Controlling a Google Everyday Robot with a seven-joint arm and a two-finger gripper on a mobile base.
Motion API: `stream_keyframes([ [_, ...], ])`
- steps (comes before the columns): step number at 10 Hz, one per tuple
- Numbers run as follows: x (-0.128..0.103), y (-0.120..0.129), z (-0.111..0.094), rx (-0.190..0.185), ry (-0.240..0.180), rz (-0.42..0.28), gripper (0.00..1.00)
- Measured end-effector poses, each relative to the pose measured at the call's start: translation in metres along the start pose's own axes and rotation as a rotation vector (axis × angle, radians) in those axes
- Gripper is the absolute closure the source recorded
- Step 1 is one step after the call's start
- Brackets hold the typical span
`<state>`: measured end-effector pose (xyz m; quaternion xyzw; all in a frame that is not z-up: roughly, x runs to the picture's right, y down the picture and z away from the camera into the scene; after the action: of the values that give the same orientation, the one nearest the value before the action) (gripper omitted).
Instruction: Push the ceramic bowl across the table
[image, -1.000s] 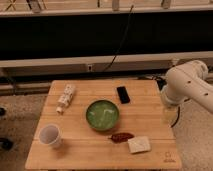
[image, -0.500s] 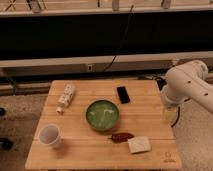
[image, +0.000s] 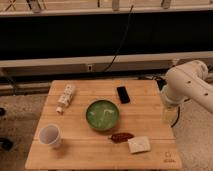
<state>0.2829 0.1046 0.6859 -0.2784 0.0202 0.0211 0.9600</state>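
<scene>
The green ceramic bowl (image: 102, 114) sits near the middle of the light-wood table (image: 145, 112), upright and empty. My white arm (image: 187, 86) reaches in from the right, beside the table's right edge. The gripper (image: 168, 114) hangs below the arm at the table's right edge, well to the right of the bowl and apart from it.
A black phone (image: 123, 94) lies behind the bowl to the right. A white bottle (image: 65, 98) lies at the back left. A white cup (image: 50, 135) stands at the front left. A dark red chili (image: 122, 137) and a pale sponge (image: 138, 144) lie in front of the bowl.
</scene>
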Motion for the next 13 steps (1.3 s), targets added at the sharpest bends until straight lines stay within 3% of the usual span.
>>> stream_keyframes([
  [4, -0.046, 0.001, 0.018, 0.002, 0.000, -0.056, 0.20],
  [13, -0.070, 0.001, 0.052, -0.001, -0.003, -0.143, 0.20],
])
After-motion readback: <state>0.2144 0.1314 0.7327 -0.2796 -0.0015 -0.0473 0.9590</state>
